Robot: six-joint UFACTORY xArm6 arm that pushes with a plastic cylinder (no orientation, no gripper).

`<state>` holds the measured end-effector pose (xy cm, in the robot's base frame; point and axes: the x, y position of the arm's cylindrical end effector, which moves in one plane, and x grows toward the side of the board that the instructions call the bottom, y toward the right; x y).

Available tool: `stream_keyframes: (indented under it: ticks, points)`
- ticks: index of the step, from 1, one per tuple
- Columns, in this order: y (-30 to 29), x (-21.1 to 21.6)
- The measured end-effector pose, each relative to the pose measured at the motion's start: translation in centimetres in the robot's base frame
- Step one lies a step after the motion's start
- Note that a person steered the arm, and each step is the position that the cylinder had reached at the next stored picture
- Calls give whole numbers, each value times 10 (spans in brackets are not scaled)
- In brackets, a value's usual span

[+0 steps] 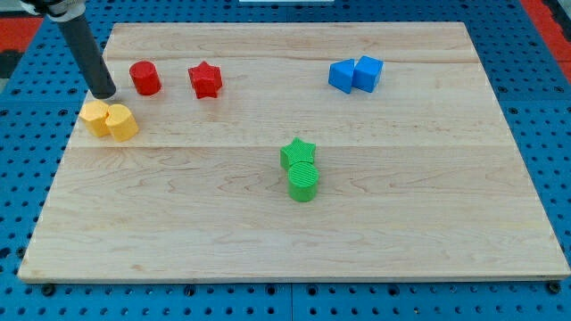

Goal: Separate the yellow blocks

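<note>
Eight small blocks sit on the pale wooden worktop [268, 232], grouped in four pairs by colour. At the far left, the two yellow blocks touch each other: a yellow block [95, 116] of roughly hexagonal shape on the left and a yellow block of rounded, lobed outline [122, 122] pressed against its right side. My tip [104, 93] rests just beyond this pair, at the far edge of the left yellow block, close to it or touching it; I cannot tell which. The dark rod [85, 49] slants up and to the left out of view. No fingers exist on this arm, so nothing is held.

To the right of my tip stand a red cylinder [145, 78] and, a little apart from it, a red star [205, 80]. At the far right, two blue blocks touch: a blue block with angled faces [341, 76] and a blue cube [368, 73]. Near the middle, a green star [297, 153] touches a green cylinder [303, 181] on its near side. No writing or labels can be read on anything. A blue perforated surface [27, 178] surrounds the worktop.
</note>
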<state>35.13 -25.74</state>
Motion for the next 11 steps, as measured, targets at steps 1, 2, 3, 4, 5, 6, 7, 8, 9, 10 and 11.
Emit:
stream_keyframes:
  ticks: [1,2,3,4,5,6,7,8,9,10,11]
  points:
    - [0,12]
    - [1,29]
    - [5,37]
    - [30,59]
    - [31,94]
    - [38,74]
    - [46,58]
    - [104,71]
    - [155,72]
    - [183,72]
    - [135,102]
